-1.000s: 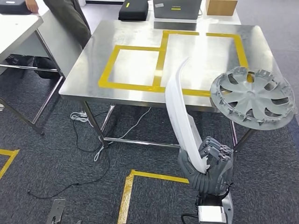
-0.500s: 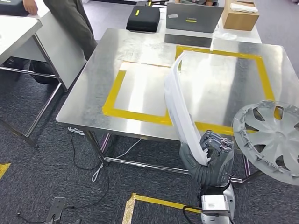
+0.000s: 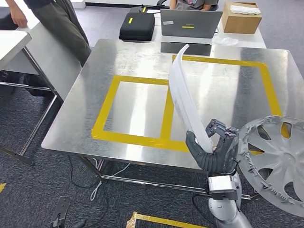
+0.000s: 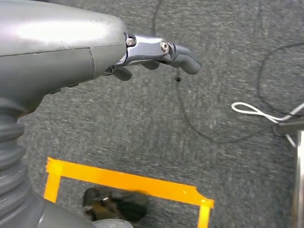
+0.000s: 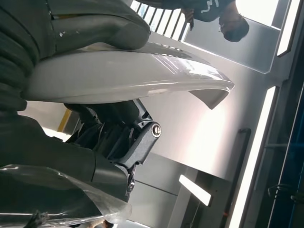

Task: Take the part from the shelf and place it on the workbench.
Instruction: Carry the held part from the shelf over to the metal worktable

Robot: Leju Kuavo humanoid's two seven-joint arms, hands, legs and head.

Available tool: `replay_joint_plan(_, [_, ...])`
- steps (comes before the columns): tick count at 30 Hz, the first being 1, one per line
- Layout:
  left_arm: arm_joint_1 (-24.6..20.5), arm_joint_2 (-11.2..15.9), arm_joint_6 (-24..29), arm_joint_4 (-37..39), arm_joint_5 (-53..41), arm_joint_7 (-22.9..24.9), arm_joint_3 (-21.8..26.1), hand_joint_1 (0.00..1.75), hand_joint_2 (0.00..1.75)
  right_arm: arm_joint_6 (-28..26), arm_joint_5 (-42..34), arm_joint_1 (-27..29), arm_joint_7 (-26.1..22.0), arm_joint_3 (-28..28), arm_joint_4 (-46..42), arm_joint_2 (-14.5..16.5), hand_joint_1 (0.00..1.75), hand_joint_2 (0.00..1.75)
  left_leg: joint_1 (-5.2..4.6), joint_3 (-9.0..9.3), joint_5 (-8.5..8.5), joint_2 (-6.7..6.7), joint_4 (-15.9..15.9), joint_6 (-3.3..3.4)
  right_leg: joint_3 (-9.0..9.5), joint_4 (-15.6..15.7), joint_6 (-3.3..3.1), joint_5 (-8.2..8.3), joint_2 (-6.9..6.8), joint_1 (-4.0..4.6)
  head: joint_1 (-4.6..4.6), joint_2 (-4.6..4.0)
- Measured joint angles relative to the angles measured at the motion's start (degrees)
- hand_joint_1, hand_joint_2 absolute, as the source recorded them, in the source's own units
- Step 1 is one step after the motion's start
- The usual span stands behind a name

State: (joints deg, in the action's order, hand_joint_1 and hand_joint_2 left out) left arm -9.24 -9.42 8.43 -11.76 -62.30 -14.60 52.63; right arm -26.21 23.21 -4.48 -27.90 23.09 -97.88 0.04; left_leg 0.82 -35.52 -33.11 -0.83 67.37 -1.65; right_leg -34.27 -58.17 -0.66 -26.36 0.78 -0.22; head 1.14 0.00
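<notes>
Fingers (image 3: 224, 137) of the right hand (image 3: 215, 152) are wrapping the lower end of the white curved trim panel (image 3: 185, 90) in the head view, thumb on the near face, so the part is being held. Panel is standing nearly upright, leaning out over the near edge of the steel tabletop (image 3: 90, 90), not touching it. Step in hand looks like carry and approach; placing is not yet done. Next move is probably calling for reaching forward, tipping the panel flat and lowering it inside the yellow tape squares (image 3: 106, 107). Room: taped area is bare; laptop (image 3: 190, 23), black case (image 3: 137, 23) and cardboard box (image 3: 240, 16) are sitting beyond the far edge. Grey wheel cover (image 3: 280, 161) is hanging just beside the hand, overlapping the tabletop's near right corner, so it is looking like a snag risk. Person (image 3: 53, 19) is standing well off to the left.

Left wrist view: left hand (image 4: 107, 52) is hanging over carpet (image 4: 229, 57) and orange floor tape (image 4: 125, 183), fingers apart, holding nothing.

Right wrist view: panel (image 5: 136, 76) is lying clamped between thumb and dark fingers (image 5: 118, 137).
</notes>
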Motion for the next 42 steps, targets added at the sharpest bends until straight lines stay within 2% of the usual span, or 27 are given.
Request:
replay_joint_plan(1, [0.0,0.0,0.0,0.0,0.0,0.0,-0.1,0.00,1.75,0.0,0.0,-0.2,0.0,-0.1,0.2,0.0,1.75,1.75,-0.06,0.62,2.97,0.02,-3.3,0.16,0.50,0.0,0.17,-0.33,0.00,0.04,0.03,0.00])
replay_joint_plan(2, [0.0,0.0,0.0,0.0,0.0,0.0,-0.2,0.00,1.75,0.0,0.0,-0.4,0.0,-0.1,0.3,0.0,1.75,1.75,-0.17,1.16,4.91,0.03,-6.2,0.41,0.70,0.0,0.40,-0.56,0.02,0.08,-0.02,0.00])
replay_joint_plan(3, [-0.1,0.0,0.0,0.0,0.0,0.0,-0.3,0.00,1.75,0.0,0.0,-0.5,0.0,-0.1,0.4,0.0,1.75,1.75,-0.30,1.42,5.96,0.05,-8.0,0.74,0.70,0.0,0.69,-0.73,0.03,0.13,-0.01,0.00])
replay_joint_plan(4, [-0.1,0.0,0.0,0.0,0.0,0.1,-0.3,0.00,1.75,0.1,0.0,-0.6,0.1,-0.2,0.5,0.0,1.75,1.75,-0.39,1.44,5.91,0.07,-8.6,1.00,0.61,-0.1,0.91,-0.94,0.03,0.21,-0.03,0.00])
replay_joint_plan(8, [-0.1,-0.1,-0.2,0.0,-0.1,0.1,-0.7,0.00,1.75,0.6,0.5,-1.2,0.5,-0.2,0.9,0.0,1.75,1.75,-0.50,1.51,6.41,0.05,-9.1,1.16,0.60,0.0,0.12,-1.17,-0.05,0.24,-0.01,0.00])
replay_joint_plan(11, [-0.3,0.0,-0.2,0.0,-0.3,0.2,-0.9,0.00,1.75,1.0,0.8,-2.4,1.1,-0.2,1.3,0.0,1.75,1.75,-0.65,1.50,6.26,0.05,-9.0,1.41,0.72,0.3,0.36,-1.08,-0.03,0.14,-0.03,0.00])
replay_joint_plan(15, [-0.4,-0.1,-0.3,0.0,-0.7,0.3,-1.1,0.00,1.75,1.6,0.8,-3.5,1.8,-0.2,2.0,0.0,1.75,1.75,-0.70,1.50,6.14,0.05,-9.0,1.67,0.89,0.6,1.30,-1.10,-0.03,0.05,-0.04,0.00])
replay_joint_plan(18, [-0.5,-0.1,-0.3,0.0,-0.9,0.1,-1.3,0.00,1.75,2.0,0.8,-3.9,2.3,-0.2,2.7,0.0,1.75,1.75,-0.71,1.51,6.07,0.05,-8.9,1.78,0.90,0.7,1.59,-1.13,-0.03,0.03,-0.05,0.00])
replay_joint_plan(25, [-0.8,-0.2,-0.6,0.0,-1.9,0.4,-2.5,0.00,1.75,5.1,0.9,-6.4,4.9,-0.3,5.5,0.0,1.75,1.75,-0.62,1.55,6.08,0.06,-8.9,1.79,0.88,0.6,1.61,-1.14,-0.02,0.12,-0.07,0.00])
replay_joint_plan(32, [-1.8,-0.8,-1.3,0.0,-3.2,1.7,-3.8,0.00,1.75,8.0,1.7,-13.0,7.9,-0.2,12.4,0.7,1.75,1.75,-0.57,1.58,6.20,0.06,-8.9,1.67,0.87,0.5,1.60,-1.13,-0.03,0.18,-0.06,0.00])
replay_joint_plan(37, [-2.3,-1.1,-1.4,0.0,-3.7,2.1,-4.7,0.00,1.75,8.8,1.8,-16.3,8.5,-0.1,16.3,1.2,1.75,1.75,-0.56,1.58,6.22,0.06,-8.9,1.65,0.87,0.5,1.59,-1.13,-0.04,0.19,-0.06,0.00])
replay_joint_plan(42, [-2.4,-1.1,-1.4,0.0,-3.7,2.1,-5.1,0.00,1.75,8.8,1.8,-17.2,8.5,-0.1,18.1,1.5,1.75,1.75,-0.56,1.57,6.21,0.06,-8.9,1.65,0.87,0.5,1.59,-1.13,-0.04,0.18,-0.07,0.00])
